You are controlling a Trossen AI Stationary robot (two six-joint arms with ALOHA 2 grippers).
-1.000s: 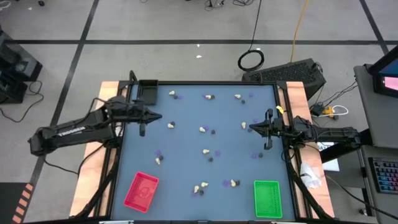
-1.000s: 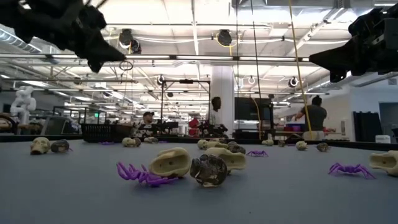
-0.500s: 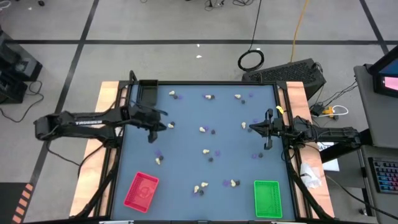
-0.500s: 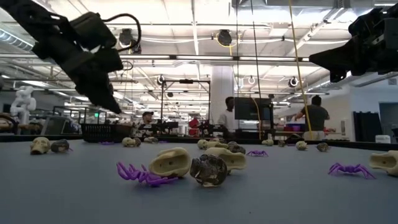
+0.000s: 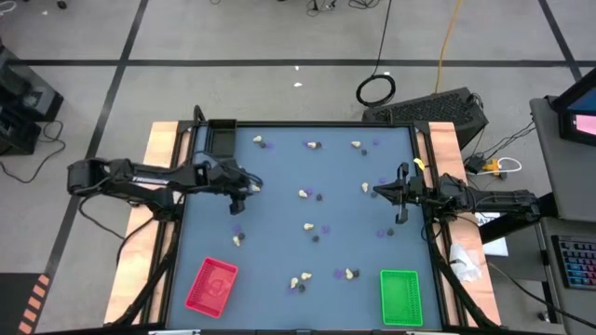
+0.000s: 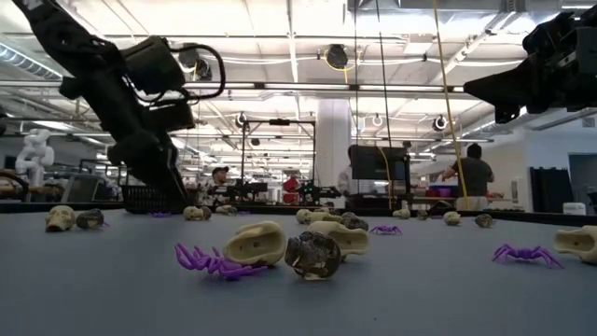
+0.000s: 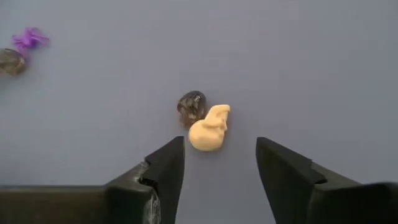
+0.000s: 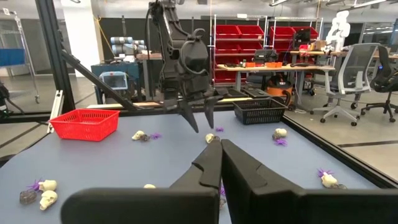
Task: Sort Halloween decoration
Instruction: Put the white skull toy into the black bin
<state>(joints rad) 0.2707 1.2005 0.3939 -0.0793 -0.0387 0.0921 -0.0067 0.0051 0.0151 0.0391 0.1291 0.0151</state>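
Small Halloween decorations lie scattered over the blue-grey table (image 5: 279, 270): cream skulls, dark lumps and purple spiders. My left gripper (image 5: 247, 186) slants down over the table's left half, open. A cream skull (image 7: 209, 127) with a dark lump (image 7: 191, 106) touching it lies on the table just ahead of the gap between the fingers (image 7: 221, 165). The fingers touch neither. My right gripper (image 5: 376, 193) hangs level over the right half, shut and empty, also seen in its wrist view (image 8: 221, 158).
A red tray (image 5: 212, 286) sits at the near left, a green tray (image 5: 400, 298) at the near right, a black tray (image 5: 221, 138) at the far left corner. Another spider (image 7: 28, 38) and dark lump (image 7: 9, 61) lie off to one side. People stand in the room behind.
My left gripper has come down toward the table and moved toward its right and near side, tipping from nearly level to a downward slant over the cream skull. Its fingers have opened. The trinkets have not moved.
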